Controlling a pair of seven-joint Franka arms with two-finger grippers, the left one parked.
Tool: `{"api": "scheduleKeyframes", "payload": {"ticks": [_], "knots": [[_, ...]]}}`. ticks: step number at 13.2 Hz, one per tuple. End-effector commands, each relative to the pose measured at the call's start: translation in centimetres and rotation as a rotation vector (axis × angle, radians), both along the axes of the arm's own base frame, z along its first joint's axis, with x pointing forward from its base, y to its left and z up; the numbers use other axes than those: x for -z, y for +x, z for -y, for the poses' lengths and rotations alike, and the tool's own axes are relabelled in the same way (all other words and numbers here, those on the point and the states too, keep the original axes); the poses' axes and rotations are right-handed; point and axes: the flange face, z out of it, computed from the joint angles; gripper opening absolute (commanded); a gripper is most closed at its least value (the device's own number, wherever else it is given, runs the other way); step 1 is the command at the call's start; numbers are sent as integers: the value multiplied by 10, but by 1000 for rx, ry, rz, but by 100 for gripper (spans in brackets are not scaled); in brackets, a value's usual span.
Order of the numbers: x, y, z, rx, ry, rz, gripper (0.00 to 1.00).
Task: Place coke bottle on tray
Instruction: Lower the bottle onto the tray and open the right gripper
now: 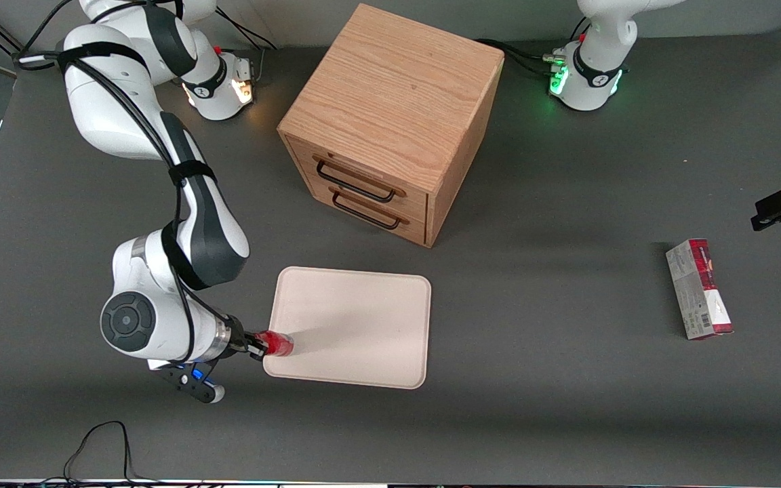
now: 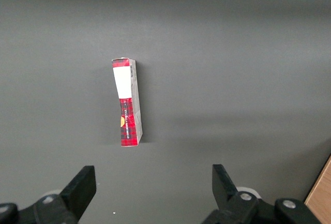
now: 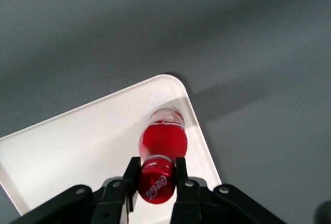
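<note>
My right gripper (image 1: 259, 346) (image 3: 156, 175) is shut on the red cap of the coke bottle (image 1: 276, 343) (image 3: 163, 138). The bottle is glossy red with white script on its cap end. It hangs over the cream tray (image 1: 363, 305) (image 3: 67, 146), near the tray's corner closest to the working arm's end and to the front camera. From the frames I cannot tell whether the bottle's base touches the tray's surface.
A wooden two-drawer cabinet (image 1: 390, 122) stands farther from the front camera than the tray. A red-and-grey carton (image 1: 699, 289) (image 2: 128, 102) lies toward the parked arm's end of the table. A black cable (image 1: 99, 444) loops near the table's front edge.
</note>
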Motion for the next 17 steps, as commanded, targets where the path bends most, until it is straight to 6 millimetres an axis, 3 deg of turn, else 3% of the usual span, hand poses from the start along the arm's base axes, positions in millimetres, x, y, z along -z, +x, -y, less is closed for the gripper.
{"api": "scheduleKeyframes", "payload": {"ticks": [1, 2, 3, 4, 7, 12, 15, 17], "knots": [[-3, 4, -9, 18, -24, 26, 0], [-3, 4, -9, 18, -23, 27, 0], [-1, 4, -9, 20, -24, 24, 7], [-1, 4, -9, 21, -24, 26, 25], [-2, 4, -9, 21, -24, 26, 100], [-1, 4, -10, 28, -21, 34, 100], [-13, -2, -9, 26, -29, 11, 100], [-32, -16, -1, 14, -42, -51, 100]]}}
